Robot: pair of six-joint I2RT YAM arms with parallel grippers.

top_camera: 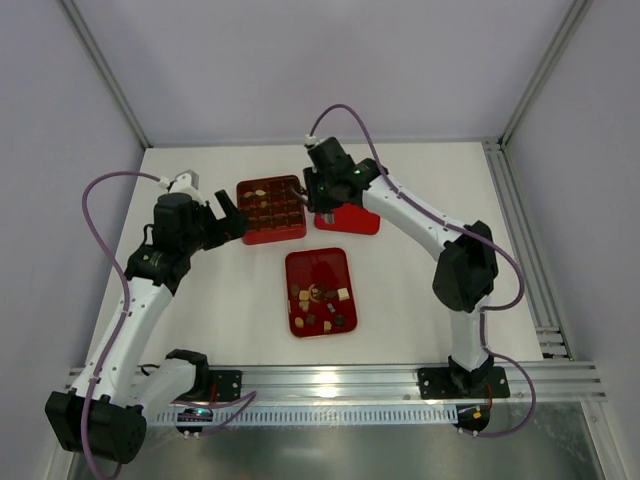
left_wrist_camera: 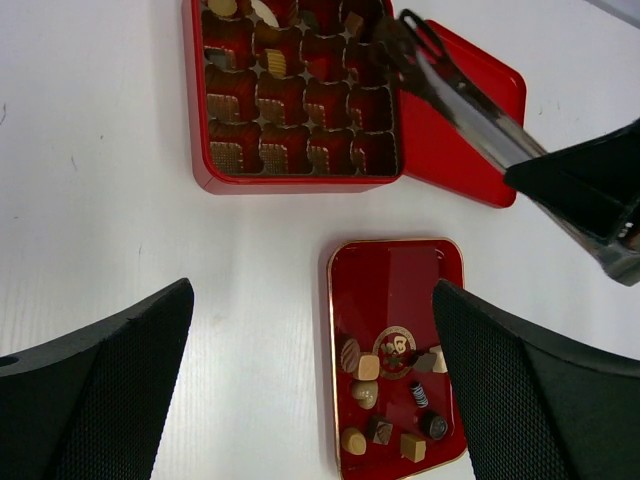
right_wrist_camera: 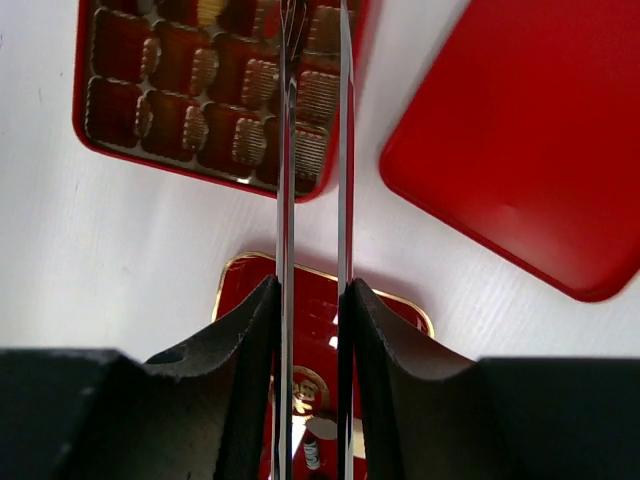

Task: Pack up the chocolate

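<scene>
One emblem amid chocolate, apparently illegible

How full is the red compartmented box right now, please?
Mostly empty. The compartmented box holds only a few chocolates in its far rows; the near rows show bare ribbed liners.

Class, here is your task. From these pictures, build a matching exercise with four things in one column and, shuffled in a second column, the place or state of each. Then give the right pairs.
Column A
1. compartmented box
2. flat lid
3. shallow tray
4. left gripper

Column B
a. nearest the robot, with loose chocolates on it
b. open and empty, by the box's left edge
c. a grid of cells, most of them empty
d. right of the box, its visible part bare

Pairs: 1-c; 2-d; 3-a; 4-b
</scene>
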